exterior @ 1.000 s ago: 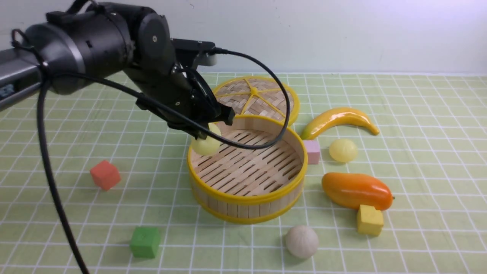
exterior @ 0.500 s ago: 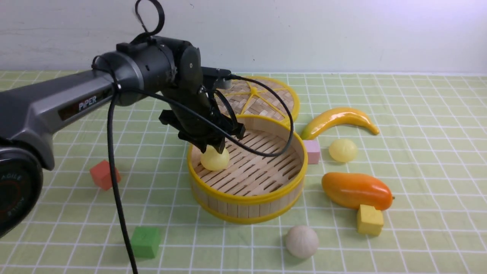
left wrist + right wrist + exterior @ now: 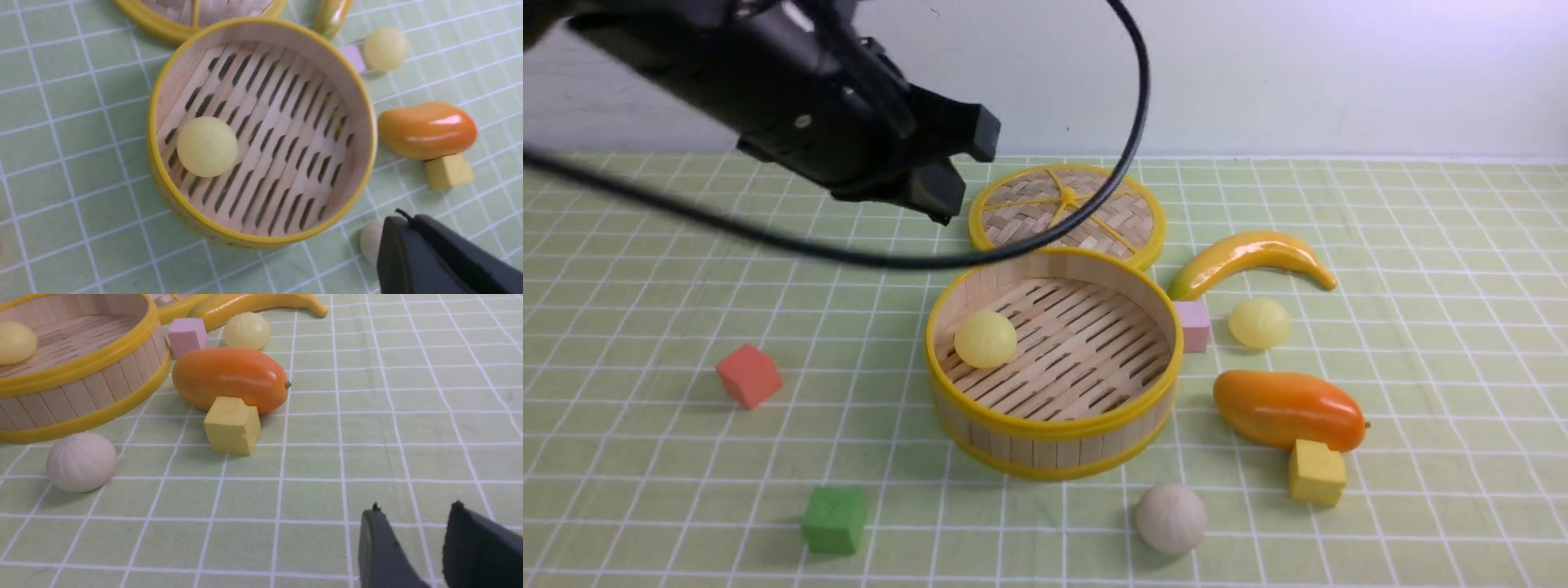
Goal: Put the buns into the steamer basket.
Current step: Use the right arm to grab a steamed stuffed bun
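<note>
Left fingers, front view: the left fingers point(image 3: 941, 189) are seen closed together and empty, held high over the tabletop point(image 3: 645, 457).
Basket, front view: the steamer basket point(image 3: 1054, 429) is found below the left fingers, a little to the robot's right of them, standing upright.
Bun placed, front view: the first yellow bun point(image 3: 985, 339) is seen resting on the slatted floor, by the wall nearest the left fingers, with nothing touching it.
Buns outside, front view: the second yellow bun point(image 3: 1259, 322) is seen on the tabletop past the basket's far side from the left fingers, near a pink cube point(image 3: 1194, 325). The off-white bun point(image 3: 1170, 518) lies just outside the basket, well apart from those fingers.
Left wrist view: both fingers are shown closed together, bare. The basket is looked down into, one bun inside. The off-white bun is partly hidden behind those fingers.
Right fingers, right wrist view: the right fingers point(image 3: 380, 551) are seen parted, nothing held, only tabletop between them.
Buns, right wrist view: the off-white bun is the nearest bun ahead of the right fingers. The second yellow bun sits farther off, beyond an orange mango point(image 3: 229, 377).
Progress: one bun of three is judged delivered. Two are left on the tabletop, both judged nearer the right fingers.
</note>
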Controlling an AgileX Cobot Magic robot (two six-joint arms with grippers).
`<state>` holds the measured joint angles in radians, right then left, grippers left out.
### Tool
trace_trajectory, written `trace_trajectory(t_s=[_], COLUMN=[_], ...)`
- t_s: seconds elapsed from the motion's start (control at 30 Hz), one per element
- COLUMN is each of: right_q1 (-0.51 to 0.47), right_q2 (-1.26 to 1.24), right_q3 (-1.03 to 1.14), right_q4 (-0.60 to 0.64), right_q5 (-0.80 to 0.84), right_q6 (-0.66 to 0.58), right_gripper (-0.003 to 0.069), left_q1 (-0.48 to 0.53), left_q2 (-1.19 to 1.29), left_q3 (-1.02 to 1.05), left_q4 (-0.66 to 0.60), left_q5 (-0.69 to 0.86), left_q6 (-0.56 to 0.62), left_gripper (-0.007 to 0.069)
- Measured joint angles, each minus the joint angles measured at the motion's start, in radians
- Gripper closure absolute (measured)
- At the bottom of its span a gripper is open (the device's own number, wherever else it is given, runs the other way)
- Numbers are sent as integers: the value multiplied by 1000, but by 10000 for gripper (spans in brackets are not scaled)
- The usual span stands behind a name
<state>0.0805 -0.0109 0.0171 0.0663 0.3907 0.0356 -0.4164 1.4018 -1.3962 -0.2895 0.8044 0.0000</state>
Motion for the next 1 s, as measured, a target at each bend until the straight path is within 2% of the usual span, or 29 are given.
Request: trace_trajectory(t_s=[0.1,0.13,0.17,0.2,0.23,0.37,0.5,0.57,0.63,0.7,0.83,1.0], right_q1=[0,0,0,0,0,0,0,0,0,0,14,27], right_q2=[0,0,0,0,0,0,0,0,0,0,101,461], right_q3=[0,0,0,0,0,3,11,11,11,-1,-169,-536], right_q4=[-3,-7,-25,-29,-47,-43,119,253,340,383,390,344], right_q5=[0,0,-1,-1,-3,-24,-112,-211,-295,-312,-128,292], right_q6=[-1,-1,-6,-6,-9,9,129,210,245,254,210,-5], right_gripper=[418,418,418,418,418,418,418,418,421,433,487,561], left_q1=[0,0,0,0,0,0,0,0,0,0,0,0], left_q2=[-198,-198,-314,-327,-430,-670,-906,-1060,-1173,-1234,-1267,-1218], left_q3=[254,271,406,423,566,801,980,1071,1128,1157,1178,1178], left_q4=[-58,-61,-85,-88,-109,-133,-147,-150,-152,-152,-155,-155], left_q5=[-171,-182,-272,-272,-350,-461,-556,-609,-627,-632,-634,-636], left_q6=[58,63,95,99,127,154,157,159,159,159,159,159], left_gripper=[638,638,638,638,638,638,638,638,638,638,638,638])
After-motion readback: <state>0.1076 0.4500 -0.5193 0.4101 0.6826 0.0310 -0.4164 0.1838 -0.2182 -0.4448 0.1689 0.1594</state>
